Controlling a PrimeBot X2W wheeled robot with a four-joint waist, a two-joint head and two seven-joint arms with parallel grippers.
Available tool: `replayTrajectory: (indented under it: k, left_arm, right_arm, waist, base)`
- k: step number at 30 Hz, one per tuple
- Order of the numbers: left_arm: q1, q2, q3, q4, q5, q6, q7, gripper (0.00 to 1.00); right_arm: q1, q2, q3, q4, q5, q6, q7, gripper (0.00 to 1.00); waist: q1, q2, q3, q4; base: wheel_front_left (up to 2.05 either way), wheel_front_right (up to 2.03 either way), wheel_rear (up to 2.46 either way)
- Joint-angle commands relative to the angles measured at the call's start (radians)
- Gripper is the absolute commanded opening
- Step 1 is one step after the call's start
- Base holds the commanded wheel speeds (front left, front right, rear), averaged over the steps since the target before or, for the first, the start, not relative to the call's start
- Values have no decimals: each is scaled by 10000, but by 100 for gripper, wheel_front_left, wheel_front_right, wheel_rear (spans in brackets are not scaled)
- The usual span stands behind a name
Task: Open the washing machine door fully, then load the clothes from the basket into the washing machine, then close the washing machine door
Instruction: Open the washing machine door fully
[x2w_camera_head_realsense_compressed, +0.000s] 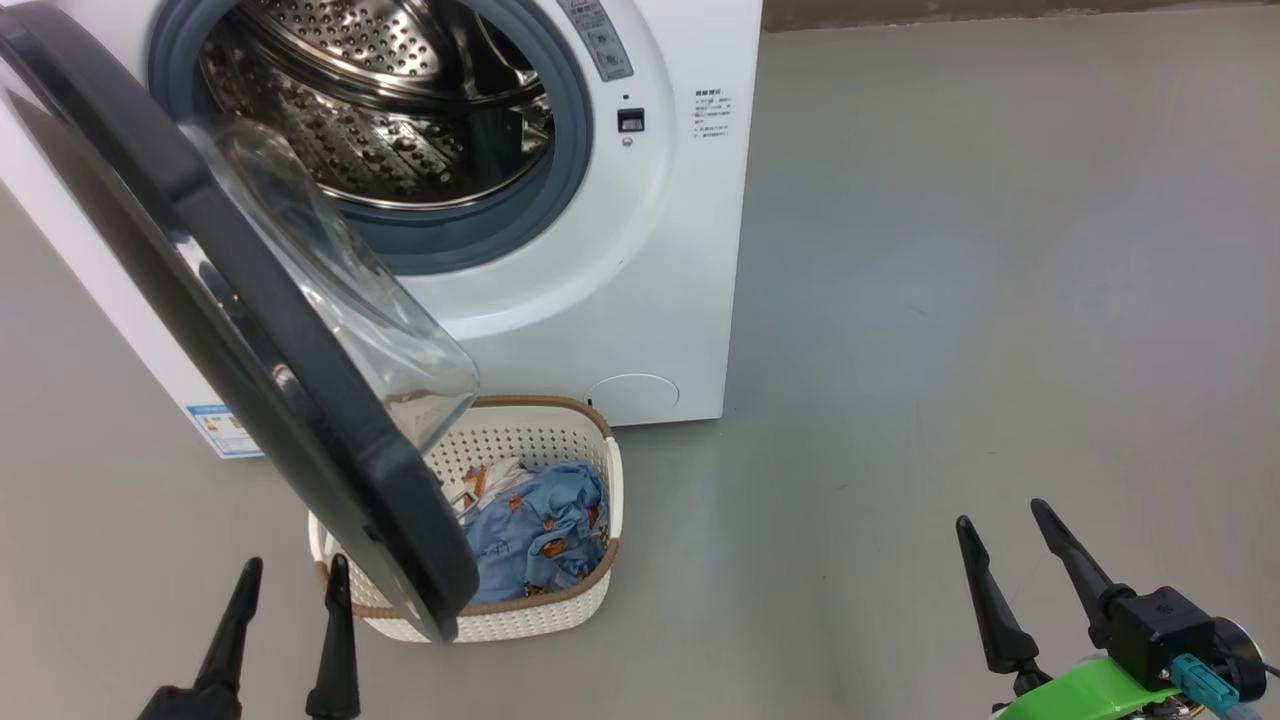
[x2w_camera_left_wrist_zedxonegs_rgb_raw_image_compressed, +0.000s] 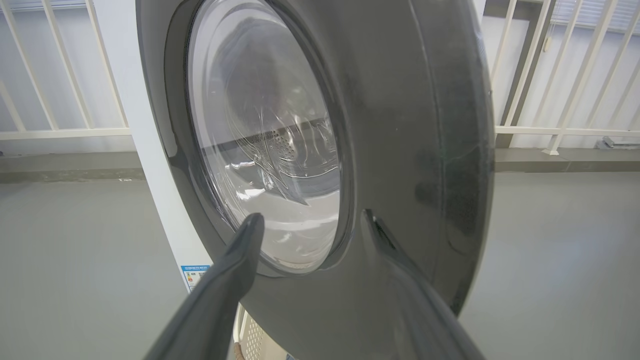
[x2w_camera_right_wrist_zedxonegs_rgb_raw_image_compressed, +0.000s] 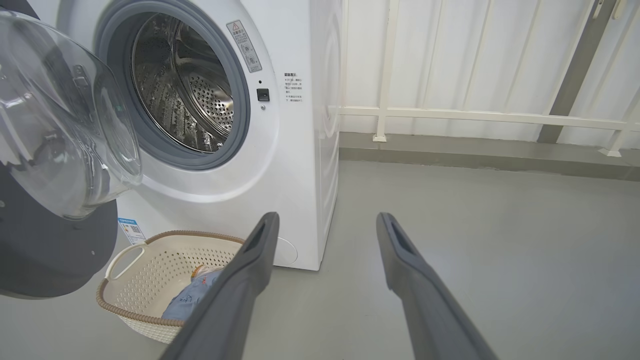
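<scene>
Door (x2w_camera_head_realsense_compressed: 320, 420) hanging part-open over basket (x2w_camera_head_realsense_compressed: 545, 612), clothes (x2w_camera_head_realsense_compressed: 540, 530) lying inside, partly beneath it. L gripper (x2w_camera_head_realsense_compressed: 297, 563) & R gripper (x2w_camera_head_realsense_compressed: 1000, 515) both gaping wide, carrying nothing. Risk: going in now, I'm likely clipping door rim or tipping basket.

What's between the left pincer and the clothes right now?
The open washing machine door: in the head view its black rim stands between the left pincer and the clothes.
</scene>
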Motion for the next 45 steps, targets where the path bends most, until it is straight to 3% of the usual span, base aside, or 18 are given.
replayTrajectory:
  k: [1, 21, 22, 23, 24, 25, 32, 39, 45]
  left_arm:
    - [-147, 150, 287, -188, 76, 110, -92, 100]
    - [-137, 150, 228, -253, 32, 169, -92, 100]
    - [-136, 150, 226, -241, 28, 164, -92, 73]
    - [-138, 150, 224, -234, 25, 160, -92, 38]
    - [-139, 150, 220, -232, 23, 158, -92, 9]
    - [-138, 150, 214, -226, 16, 157, -92, 0]
    - [-266, 150, 515, -685, -68, 239, -92, 0]
    - [-847, 150, 1364, -3074, -108, 260, -92, 0]
    - [-1445, 150, 1518, -4976, 121, 6, -92, 0]
  right_arm:
    - [-70, -30, 153, -179, -158, 16, -120, 100]
    - [-130, 53, 36, -126, -194, 16, -120, 100]
    - [-129, 50, 36, -125, -187, 16, -120, 100]
    - [-127, 48, 51, -124, -160, 16, -120, 100]
    - [-123, 43, 67, -125, -138, 16, -120, 100]
    - [-122, 38, 79, -130, -126, 16, -120, 100]
    - [-151, 27, 39, -204, -82, 16, -120, 100]
    - [-175, 50, -42, -250, -89, 16, -120, 100]
    - [-196, 77, -18, -234, -81, 16, -120, 100]
  waist:
    - [0, -1, -13, 7]
    - [0, -1, 51, 3]
    - [0, -1, 52, 4]
    - [0, -1, 50, 6]
    - [0, -1, 54, 8]
    - [0, -1, 60, 7]
    - [0, -1, 101, -8]
    - [0, -1, 217, 13]
    - [0, -1, 246, 33]
  base:
    - [0, 0, 0]
    - [0, 0, 0]
    - [0, 0, 0]
    - [0, 0, 0]
    - [0, 0, 0]
    - [0, 0, 0]
    - [0, 0, 0]
    - [0, 0, 0]
    - [0, 0, 0]
